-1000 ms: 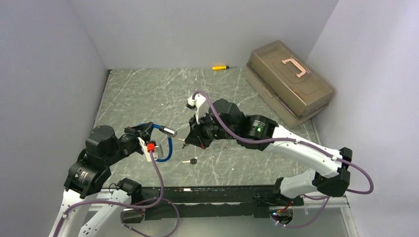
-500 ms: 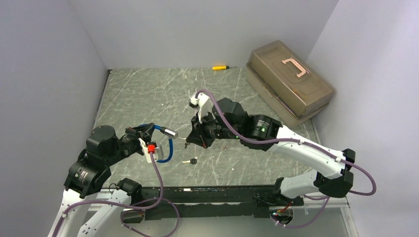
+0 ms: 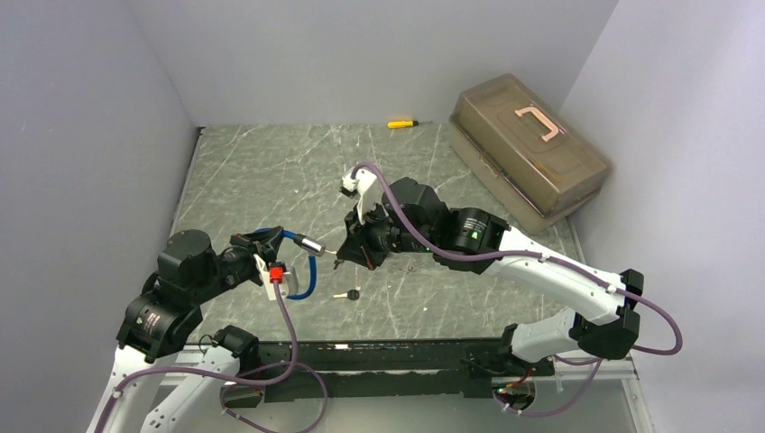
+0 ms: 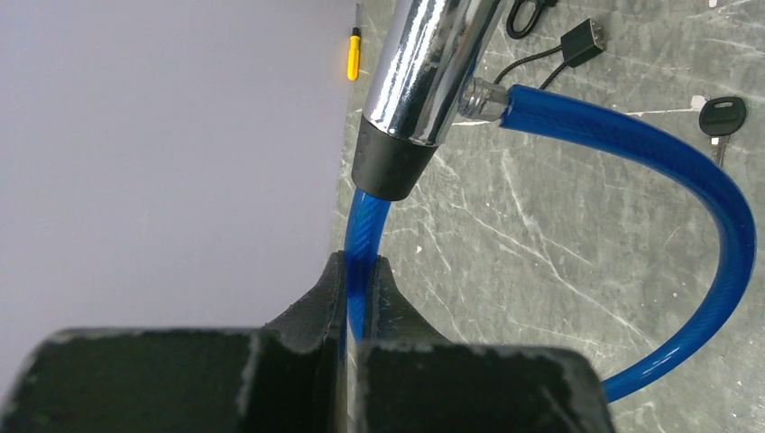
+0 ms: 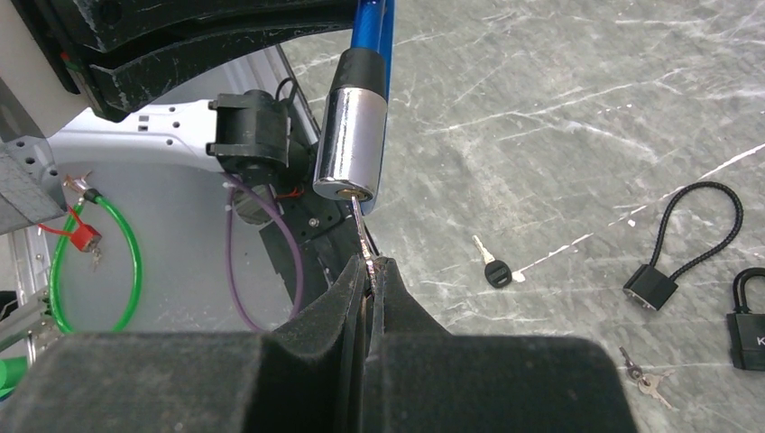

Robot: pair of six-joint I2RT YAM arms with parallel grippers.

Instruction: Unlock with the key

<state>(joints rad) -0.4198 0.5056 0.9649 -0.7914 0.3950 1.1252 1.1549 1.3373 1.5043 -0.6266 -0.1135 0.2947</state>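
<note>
A blue cable lock [image 4: 686, 171] with a chrome cylinder [image 4: 433, 63] is held up above the table. My left gripper [image 4: 359, 262] is shut on the blue cable just below the cylinder's black collar. My right gripper [image 5: 371, 263] is shut on a thin metal key [image 5: 361, 230]. The key's blade points up at the keyhole in the cylinder's end face [image 5: 345, 190], and its tip touches or just enters it. From above, the cylinder [image 3: 309, 242] and my right gripper [image 3: 345, 253] meet left of the table's centre. My left gripper [image 3: 267, 236] holds the cable.
A black-headed spare key [image 3: 347, 294] lies near the front edge. Two small black padlocks [image 5: 651, 287] [image 5: 749, 316] and loose keys [image 5: 642, 377] lie to the right. A brown toolbox [image 3: 528, 153] and a yellow screwdriver [image 3: 402, 123] sit at the back. A green cable lock [image 5: 90, 253] hangs below the table.
My right gripper has shifted slightly and the key tip has closed on the cylinder's end face. My left arm has stayed almost still.
</note>
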